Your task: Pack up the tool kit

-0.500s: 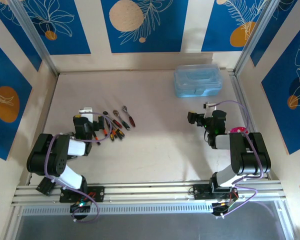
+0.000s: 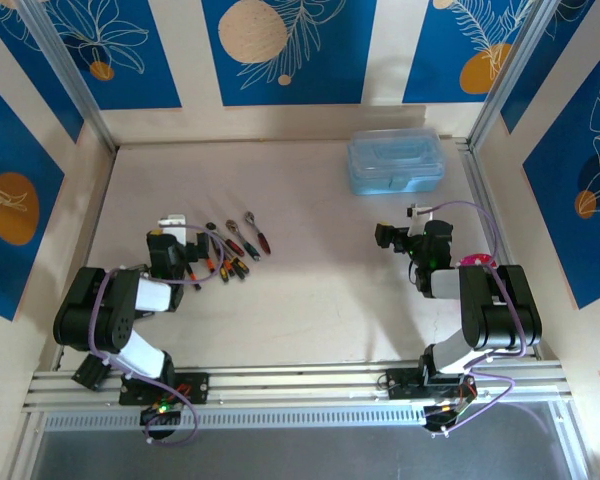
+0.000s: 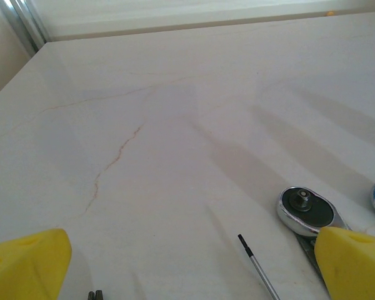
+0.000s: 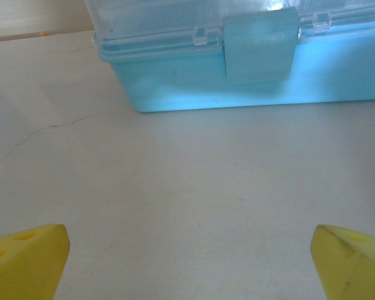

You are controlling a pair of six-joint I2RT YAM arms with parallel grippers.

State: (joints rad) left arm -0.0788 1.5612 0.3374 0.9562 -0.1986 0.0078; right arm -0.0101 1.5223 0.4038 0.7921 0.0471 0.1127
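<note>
Pale marbled tabletop (image 2: 320, 300) fills the floor of a booth walled with blue leaf-patterned panels (image 2: 280, 50), and both arms sit folded low near the front rail. Toward the far right corner stands the light-blue plastic case (image 2: 395, 162), lid down, with its latch (image 4: 260, 50) flat against the front wall. On the left, well apart from the case, the small tools (image 2: 230, 245) lie loose in a fanned row on the table: screwdrivers with red and yellow handles and a couple of chrome wrenches. The left gripper (image 3: 190, 265) is low over the left end of that row with its yellow fingertips (image 3: 28, 262) spread wide and nothing between them but bare table; a round ratchet head (image 3: 306, 209) lies just beside the right-hand tip, and a thin screwdriver shaft (image 3: 257, 269) points up between the tips. The right gripper (image 4: 187, 262) faces the case from the near side, also released and empty, apart from the case. A pink round object (image 2: 477, 262) sits beside the right arm.
</note>
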